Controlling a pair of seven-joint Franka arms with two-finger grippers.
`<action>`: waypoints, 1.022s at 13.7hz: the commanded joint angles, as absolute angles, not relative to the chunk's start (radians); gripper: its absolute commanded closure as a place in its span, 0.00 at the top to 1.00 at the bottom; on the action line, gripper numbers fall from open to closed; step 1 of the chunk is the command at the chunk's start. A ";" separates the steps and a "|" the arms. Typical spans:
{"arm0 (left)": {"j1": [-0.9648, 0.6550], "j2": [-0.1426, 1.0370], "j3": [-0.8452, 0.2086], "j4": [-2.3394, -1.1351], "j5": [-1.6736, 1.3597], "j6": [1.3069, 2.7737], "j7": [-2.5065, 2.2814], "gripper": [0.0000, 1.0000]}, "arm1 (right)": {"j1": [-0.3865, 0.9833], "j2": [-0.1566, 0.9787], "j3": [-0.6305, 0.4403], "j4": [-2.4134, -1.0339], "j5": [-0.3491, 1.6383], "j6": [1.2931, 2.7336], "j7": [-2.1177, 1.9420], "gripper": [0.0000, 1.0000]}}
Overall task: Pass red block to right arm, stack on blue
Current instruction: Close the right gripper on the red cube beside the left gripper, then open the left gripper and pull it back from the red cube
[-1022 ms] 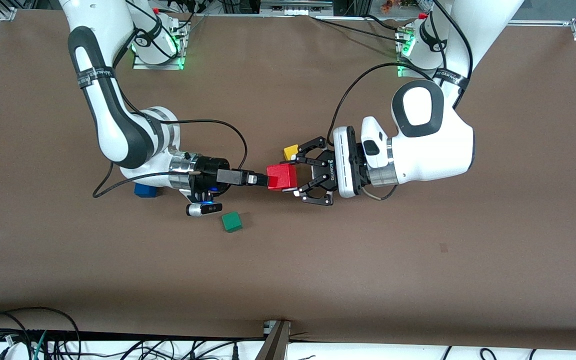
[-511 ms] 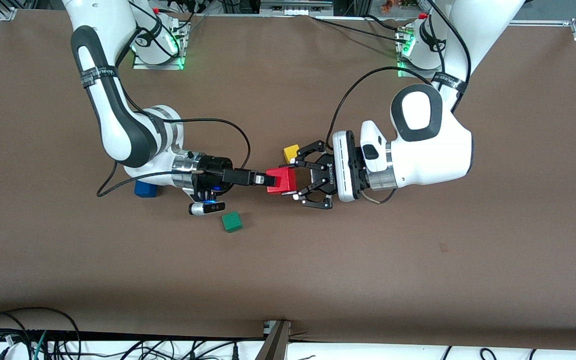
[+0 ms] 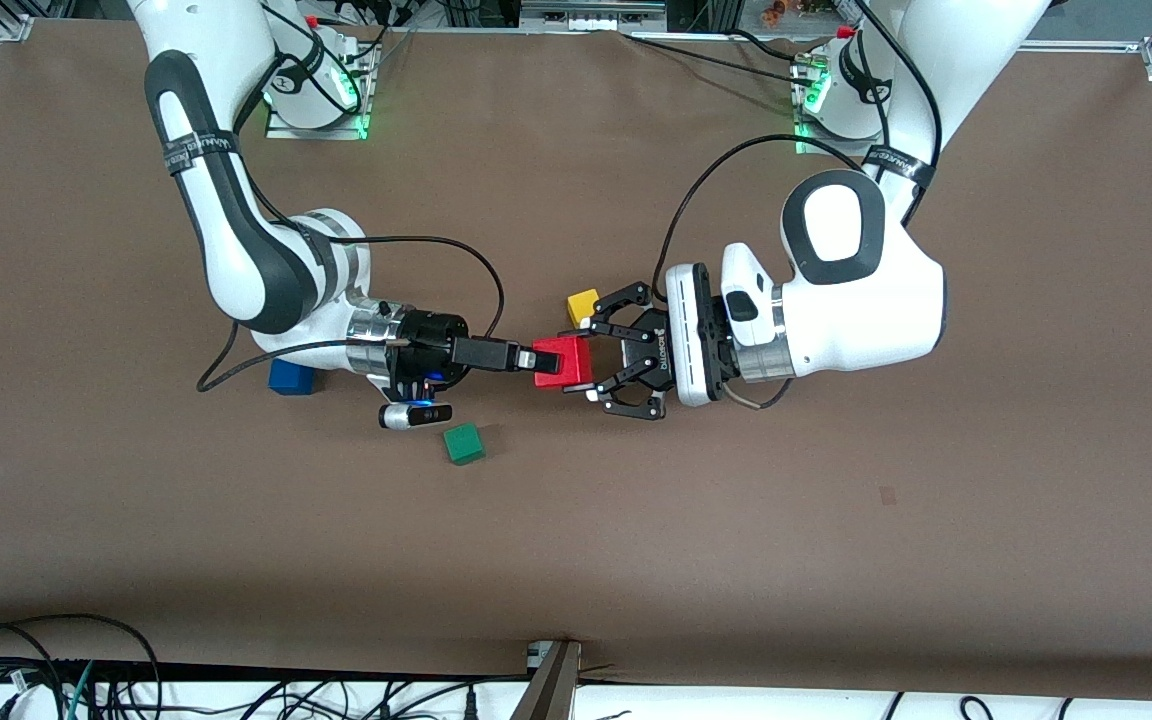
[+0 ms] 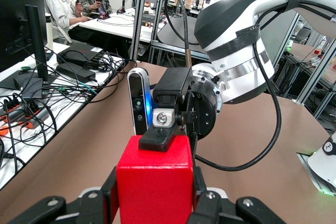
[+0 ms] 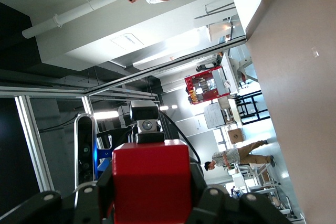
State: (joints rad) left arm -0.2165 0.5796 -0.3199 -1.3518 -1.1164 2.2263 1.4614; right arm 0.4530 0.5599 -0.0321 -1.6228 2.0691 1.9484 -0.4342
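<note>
- Now we see the red block (image 3: 564,360) held over mid-table — the left gripper (image 3: 588,360) clamps it.
- Meanwhile the right gripper (image 3: 536,357) grasps it too.
- We find the blue cube (image 3: 291,376) under the right arm (image 3: 236,240).

Note the matt, smooth red block (image 3: 563,362); the matt brown desk (image 3: 636,520); the right arm's (image 3: 236,250) glossy white plastic shell and its polished metal wrist ring (image 3: 368,338).

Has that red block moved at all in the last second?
Barely: the red block has edged slightly away from the yellow cube.
</note>
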 commanded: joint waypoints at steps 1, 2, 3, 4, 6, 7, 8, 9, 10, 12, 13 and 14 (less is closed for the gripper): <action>-0.227 0.600 -0.318 -1.316 -1.141 2.230 1.486 0.01 | 0.459 0.555 -0.035 -1.620 2.105 1.953 -0.442 0.00; -0.227 0.598 -0.318 -1.316 -1.141 2.229 1.480 0.20 | 0.457 0.555 -0.035 -1.618 2.105 1.953 -0.442 0.00; -0.227 0.598 -0.318 -1.316 -1.143 2.230 1.483 0.99 | 0.457 0.554 -0.037 -1.617 2.105 1.953 -0.442 0.00; -0.227 0.598 -0.318 -1.316 -1.150 2.229 1.477 1.00 | 0.456 0.554 -0.037 -1.612 2.103 1.953 -0.442 0.00; -0.229 0.598 -0.318 -1.318 -1.172 2.229 1.477 1.00 | 0.454 0.554 -0.038 -1.612 2.103 1.953 -0.442 0.00; -0.229 0.598 -0.318 -1.319 -1.173 2.229 1.477 1.00 | 0.453 0.554 -0.040 -1.611 2.103 1.953 -0.442 0.00; -0.229 0.598 -0.318 -1.319 -1.173 2.230 1.477 1.00 | 0.453 0.554 -0.040 -1.611 2.105 1.953 -0.439 0.00; -0.229 0.598 -0.318 -1.321 -1.173 2.229 1.477 1.00 | 0.453 0.552 -0.041 -1.611 2.102 1.953 -0.434 0.00; -0.227 0.598 -0.318 -1.322 -1.173 2.229 1.477 1.00 | 0.449 0.551 -0.046 -1.609 2.092 1.953 -0.431 0.00; -0.227 0.595 -0.318 -1.327 -1.173 2.229 1.477 1.00 | 0.431 0.549 -0.054 -1.609 2.070 1.951 -0.430 0.00; -0.227 0.594 -0.316 -1.330 -1.173 2.229 1.477 1.00 | 0.416 0.549 -0.054 -1.605 2.033 1.951 -0.428 0.00; -0.224 0.591 -0.313 -1.331 -1.173 2.229 1.477 1.00 | 0.404 0.549 -0.054 -1.582 1.996 1.951 -0.426 0.00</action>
